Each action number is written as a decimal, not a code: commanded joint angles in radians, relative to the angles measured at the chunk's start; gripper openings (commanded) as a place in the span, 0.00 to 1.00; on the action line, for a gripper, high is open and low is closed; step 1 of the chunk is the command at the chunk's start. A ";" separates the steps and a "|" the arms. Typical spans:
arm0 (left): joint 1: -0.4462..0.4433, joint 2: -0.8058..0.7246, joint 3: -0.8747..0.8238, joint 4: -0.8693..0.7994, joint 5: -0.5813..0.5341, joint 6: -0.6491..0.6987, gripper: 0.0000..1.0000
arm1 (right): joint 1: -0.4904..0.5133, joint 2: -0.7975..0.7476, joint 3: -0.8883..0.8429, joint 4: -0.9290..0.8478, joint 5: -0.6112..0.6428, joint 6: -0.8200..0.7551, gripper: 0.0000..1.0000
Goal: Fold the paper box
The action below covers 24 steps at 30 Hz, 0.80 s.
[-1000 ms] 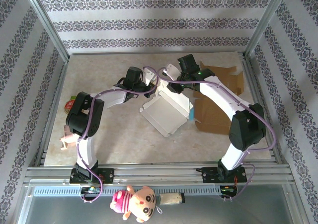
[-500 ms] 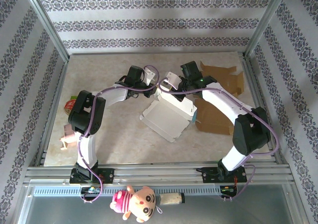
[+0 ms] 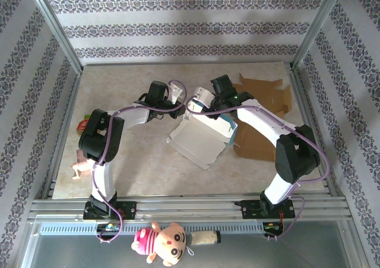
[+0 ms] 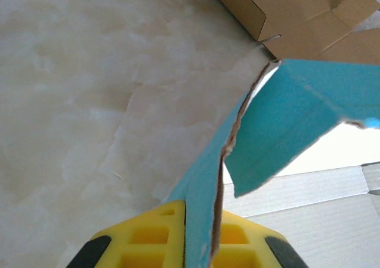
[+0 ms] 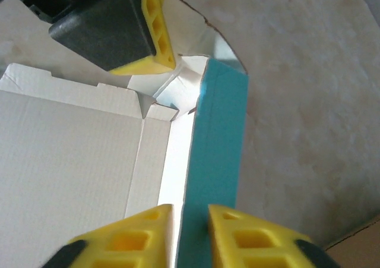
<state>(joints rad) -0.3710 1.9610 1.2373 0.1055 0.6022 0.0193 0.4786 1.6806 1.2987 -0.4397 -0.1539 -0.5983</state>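
- Paper box: we find it near the middle of the table, half formed. Its white inner face is turned up and its teal outer face shows at the raised far edge.
- Left gripper: the jaws are closed on a teal corner flap, which passes straight between the yellow fingers. The flap is lifted clear of the table. We judge that this is so it can be swung inward at the corner.
- Right gripper: the jaws straddle the upright teal side wall, one finger on its white inner side and the other on its teal outer side. We cannot tell whether they clamp the wall or merely bracket it. Either way, the position suits keeping the wall standing while the neighbouring flap is turned.
- Both arms meet at the same far corner of the box, close together, so that wall and flap can be worked against each other.
- Brown cardboard: this lies flat just beside the box on the right, and neither arm touches it.
- Progress, as we judge it: one far wall is up, while the near panel lies flat with its edges unfolded, so most of the folding remains to be done.
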 commanded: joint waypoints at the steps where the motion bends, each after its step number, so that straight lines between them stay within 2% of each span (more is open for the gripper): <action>1: -0.009 -0.008 0.012 -0.014 0.033 0.018 0.04 | 0.014 0.003 0.043 -0.036 -0.021 0.034 0.34; 6: -0.011 0.004 0.031 -0.042 0.024 0.051 0.01 | -0.015 -0.017 0.110 -0.082 -0.274 0.232 0.56; 11: -0.012 -0.002 0.032 -0.055 0.018 0.068 0.01 | -0.089 0.018 0.184 -0.094 -0.457 0.470 0.67; 19: -0.016 -0.006 0.036 -0.052 0.013 0.079 0.01 | -0.235 0.144 0.298 -0.151 -0.564 0.797 0.63; 24: -0.022 -0.004 0.046 -0.054 0.012 0.081 0.01 | -0.289 0.185 0.255 -0.177 -0.649 0.824 0.56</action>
<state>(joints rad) -0.3740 1.9614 1.2499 0.0765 0.6018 0.0765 0.2001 1.8530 1.5753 -0.5705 -0.7048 0.1528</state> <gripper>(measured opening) 0.042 0.561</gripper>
